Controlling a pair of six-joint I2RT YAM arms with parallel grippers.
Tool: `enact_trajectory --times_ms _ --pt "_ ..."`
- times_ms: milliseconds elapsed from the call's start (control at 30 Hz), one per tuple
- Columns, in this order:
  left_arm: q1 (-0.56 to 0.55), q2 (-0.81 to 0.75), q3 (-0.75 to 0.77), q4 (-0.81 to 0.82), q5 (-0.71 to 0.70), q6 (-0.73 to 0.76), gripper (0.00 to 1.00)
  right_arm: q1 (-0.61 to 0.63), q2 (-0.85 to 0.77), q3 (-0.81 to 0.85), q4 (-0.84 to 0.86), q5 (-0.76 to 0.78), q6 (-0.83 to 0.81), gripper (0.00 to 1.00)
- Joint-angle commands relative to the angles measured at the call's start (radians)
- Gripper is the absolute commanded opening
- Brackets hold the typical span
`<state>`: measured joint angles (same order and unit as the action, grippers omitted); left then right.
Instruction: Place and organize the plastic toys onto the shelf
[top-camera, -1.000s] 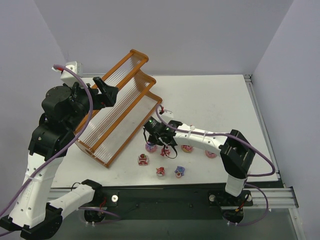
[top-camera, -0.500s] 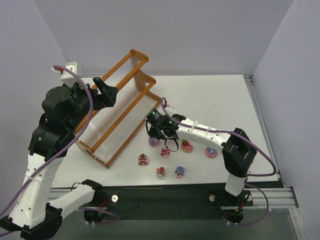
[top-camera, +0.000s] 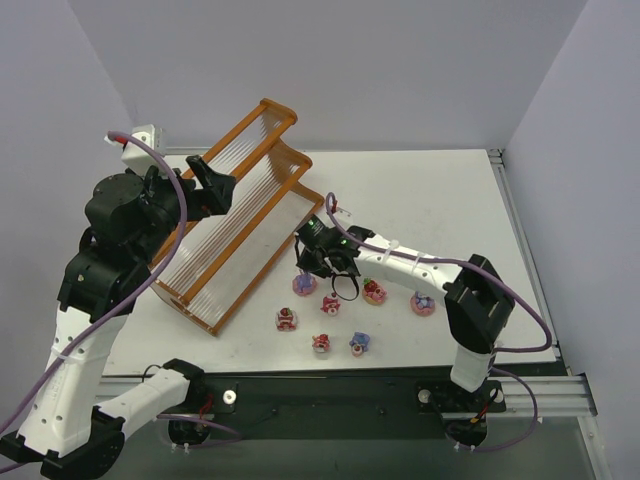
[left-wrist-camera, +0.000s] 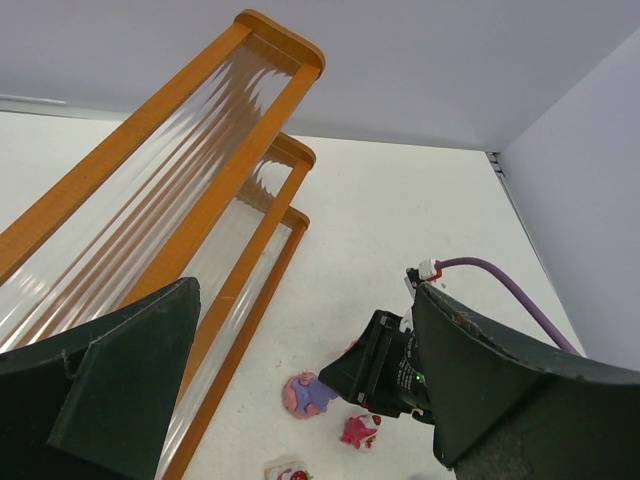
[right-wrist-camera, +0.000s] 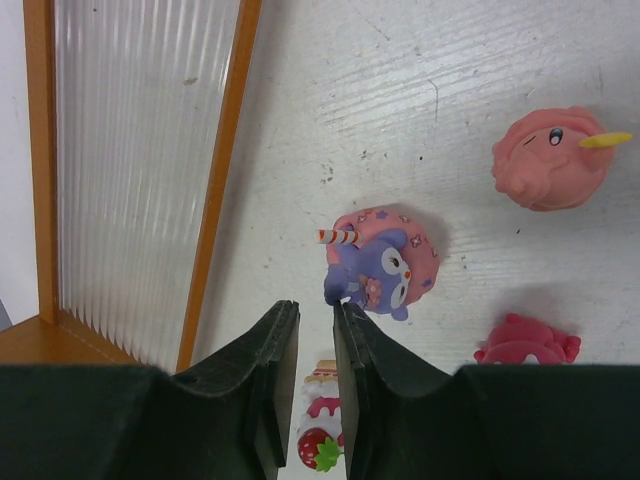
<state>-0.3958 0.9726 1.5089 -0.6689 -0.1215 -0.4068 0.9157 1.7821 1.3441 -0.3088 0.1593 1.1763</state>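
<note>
Judging from bare tiers, task's barely begun: shelf (top-camera: 235, 235) at far-left corner of worktop (top-camera: 440, 200) holds no visible toy, plastic toys (top-camera: 287, 319) sit loose nr the near edge, right end effector (right-wrist-camera: 308, 315) nearly pressed together & empty beside the bunny donut (right-wrist-camera: 375, 265), left end effector (top-camera: 213, 178) spread over shelf.

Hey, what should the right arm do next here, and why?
Probably open the right gripper and lower it over the purple bunny toy: its jaws are nearly closed and empty, and that toy sits on the table just ahead of them.
</note>
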Motion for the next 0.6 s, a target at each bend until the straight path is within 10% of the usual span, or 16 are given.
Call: enact_trajectory --times_ms 0,567 --pt "-0.003 -0.006 -0.004 0.015 -0.009 0.011 0.97 -0.011 -0.01 -0.019 -0.016 -0.007 -0.003 0.23" --pt "-0.005 -0.003 -0.003 0.014 -0.009 0.013 0.97 -0.032 -0.039 -0.056 -0.021 -0.034 0.023 0.36"
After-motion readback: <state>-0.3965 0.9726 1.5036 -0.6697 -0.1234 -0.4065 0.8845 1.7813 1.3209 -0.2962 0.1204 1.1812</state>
